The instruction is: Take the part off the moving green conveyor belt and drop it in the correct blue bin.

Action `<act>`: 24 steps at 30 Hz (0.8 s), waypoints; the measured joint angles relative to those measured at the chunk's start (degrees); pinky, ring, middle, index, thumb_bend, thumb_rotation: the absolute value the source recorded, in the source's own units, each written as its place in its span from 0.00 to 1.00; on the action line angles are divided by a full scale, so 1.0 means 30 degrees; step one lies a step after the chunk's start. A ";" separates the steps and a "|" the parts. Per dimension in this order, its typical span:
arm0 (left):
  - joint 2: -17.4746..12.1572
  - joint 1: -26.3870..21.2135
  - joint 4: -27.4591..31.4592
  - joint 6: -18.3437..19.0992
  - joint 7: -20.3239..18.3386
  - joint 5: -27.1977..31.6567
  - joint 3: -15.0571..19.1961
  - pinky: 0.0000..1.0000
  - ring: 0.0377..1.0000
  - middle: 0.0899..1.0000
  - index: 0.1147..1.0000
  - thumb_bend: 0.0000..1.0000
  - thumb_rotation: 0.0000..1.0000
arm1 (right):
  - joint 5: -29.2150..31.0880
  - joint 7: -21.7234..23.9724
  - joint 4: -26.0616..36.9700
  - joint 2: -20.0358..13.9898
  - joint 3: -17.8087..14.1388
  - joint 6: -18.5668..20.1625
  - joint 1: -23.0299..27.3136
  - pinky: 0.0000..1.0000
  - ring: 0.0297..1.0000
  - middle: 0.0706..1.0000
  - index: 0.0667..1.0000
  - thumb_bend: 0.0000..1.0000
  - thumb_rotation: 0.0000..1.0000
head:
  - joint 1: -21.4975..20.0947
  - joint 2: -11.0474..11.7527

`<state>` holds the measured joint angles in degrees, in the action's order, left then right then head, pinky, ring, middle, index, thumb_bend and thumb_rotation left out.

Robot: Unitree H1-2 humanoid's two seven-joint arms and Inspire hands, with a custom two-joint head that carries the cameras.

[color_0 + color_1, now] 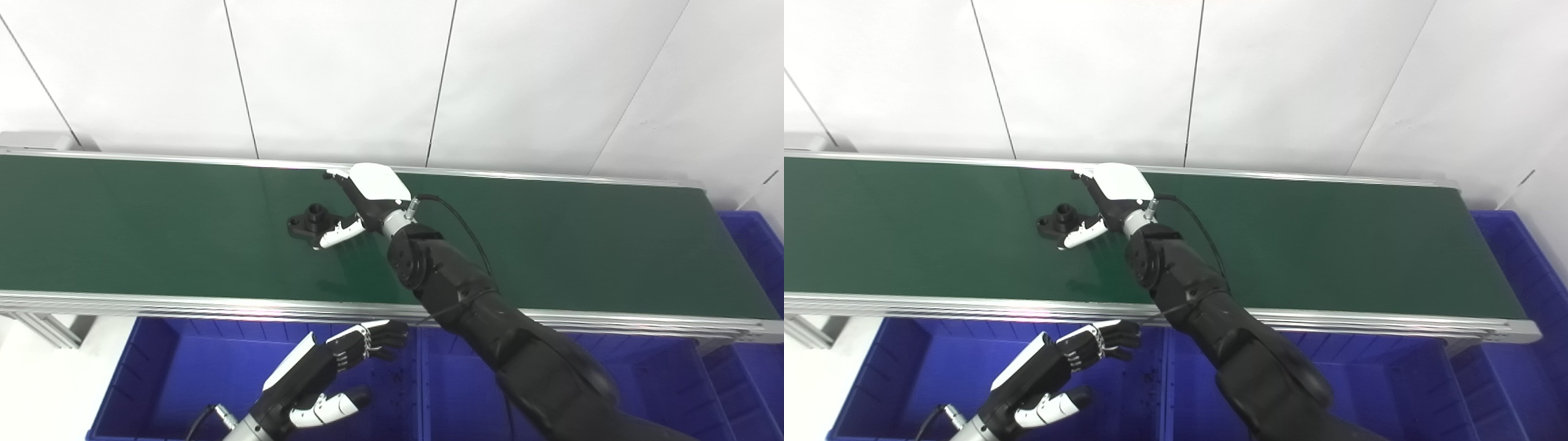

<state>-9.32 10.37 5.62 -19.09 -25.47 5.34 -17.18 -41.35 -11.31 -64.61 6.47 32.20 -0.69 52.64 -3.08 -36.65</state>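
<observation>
The black part (310, 224) lies on the green belt (551, 245) — right hand (361, 205) touches it, grip unclear.

The right arm stretches forward and leftward from the lower right, its black forearm ending in a white-backed right robot hand (367, 199) with thumb spread away from the fingers. The left robot hand (327, 373) sits low near the bottom edge, palm turned sideways, fingers loosely curled, thumb apart, holding nothing.
</observation>
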 measured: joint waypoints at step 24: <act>-0.0137 0.0280 0.0633 0.0052 0.0086 0.1428 0.0146 0.74 0.79 0.81 0.79 0.38 0.65 | 0.1614 -0.1726 -0.3496 0.1014 -0.0336 -0.1414 0.0449 0.43 0.48 0.47 0.44 0.53 0.00 | -0.0262 -0.0323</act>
<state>-9.73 11.21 7.52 -18.94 -25.21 9.62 -16.75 -36.51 -16.49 -75.10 9.51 31.19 -4.93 53.99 -3.87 -37.62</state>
